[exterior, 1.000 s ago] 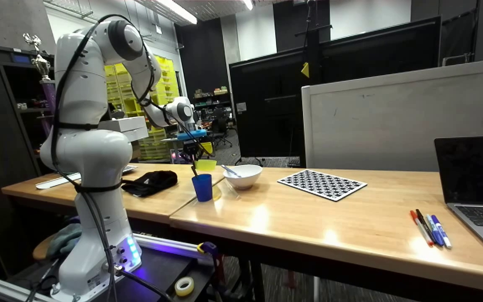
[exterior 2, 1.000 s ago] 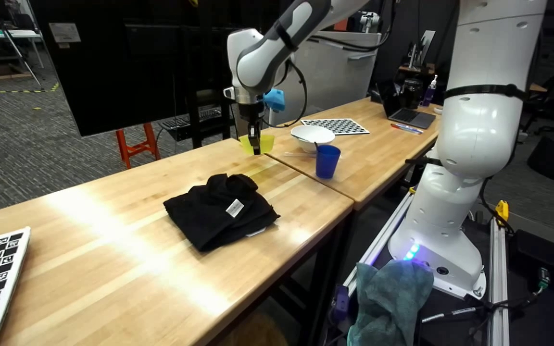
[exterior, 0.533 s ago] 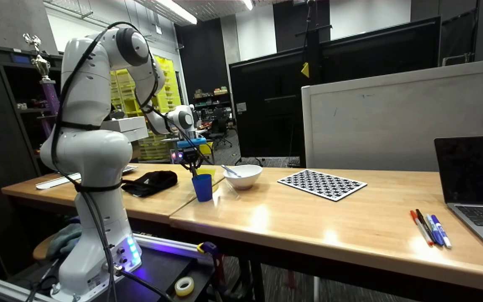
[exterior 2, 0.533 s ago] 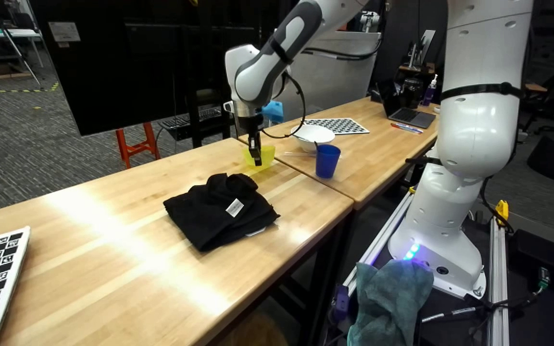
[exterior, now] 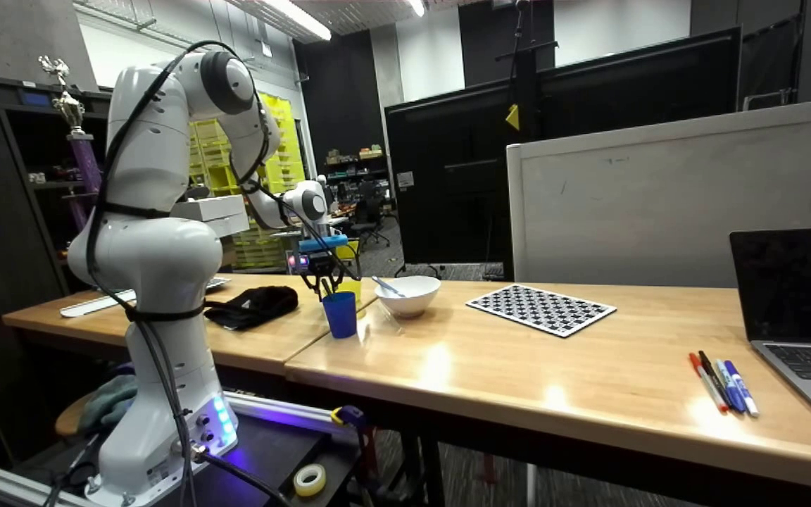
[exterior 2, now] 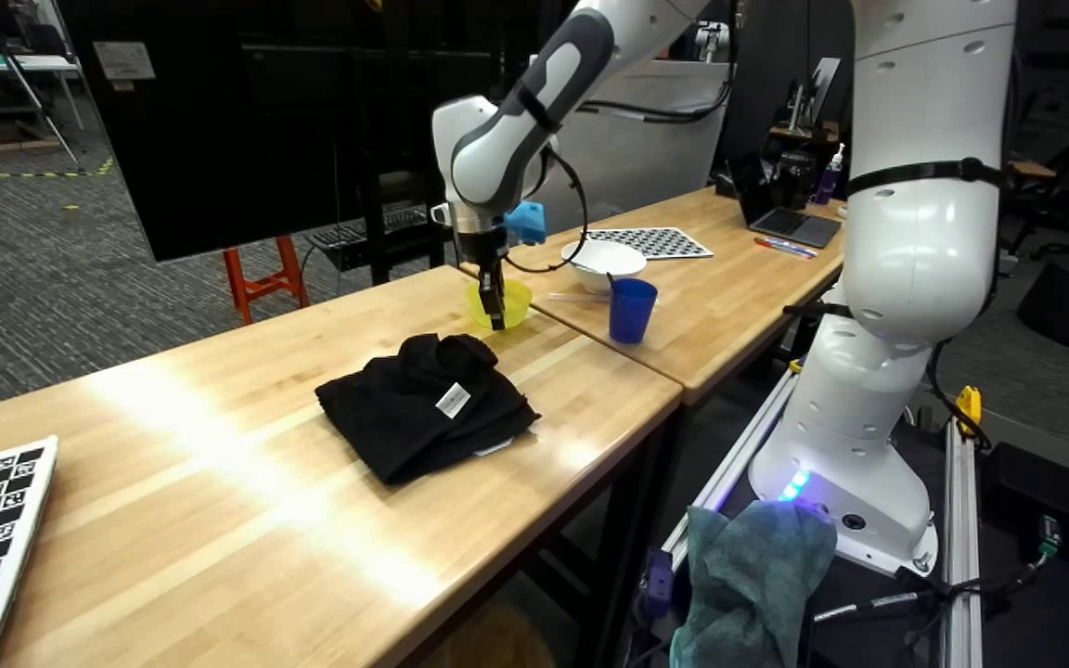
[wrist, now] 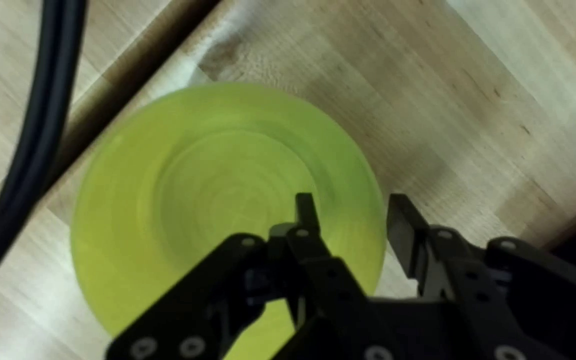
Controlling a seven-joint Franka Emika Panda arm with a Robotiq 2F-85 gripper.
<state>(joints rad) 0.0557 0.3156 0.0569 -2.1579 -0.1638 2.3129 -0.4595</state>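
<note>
Clearly, the tool [wrist: 352, 205] stands spread, low in the wrist view — one finger inside and one outside the rim of a translucent yellow-green plastic bowl [wrist: 218, 165], which rests left of centre on the wooden counter [wrist: 468, 90]. The step in hand looks like a release; the next move calls for a straight lift that snags neither finger. Near mid-frame in an exterior view stand a tapered blue plastic cup [exterior: 341, 317] and a round white bowl [exterior: 410, 305].

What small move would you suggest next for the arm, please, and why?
I would probably raise the fingers straight up: they stand apart, one inside the yellow bowl and the other outside it, and the bowl seems to rest on the table, so moving sideways might drag it.
</note>
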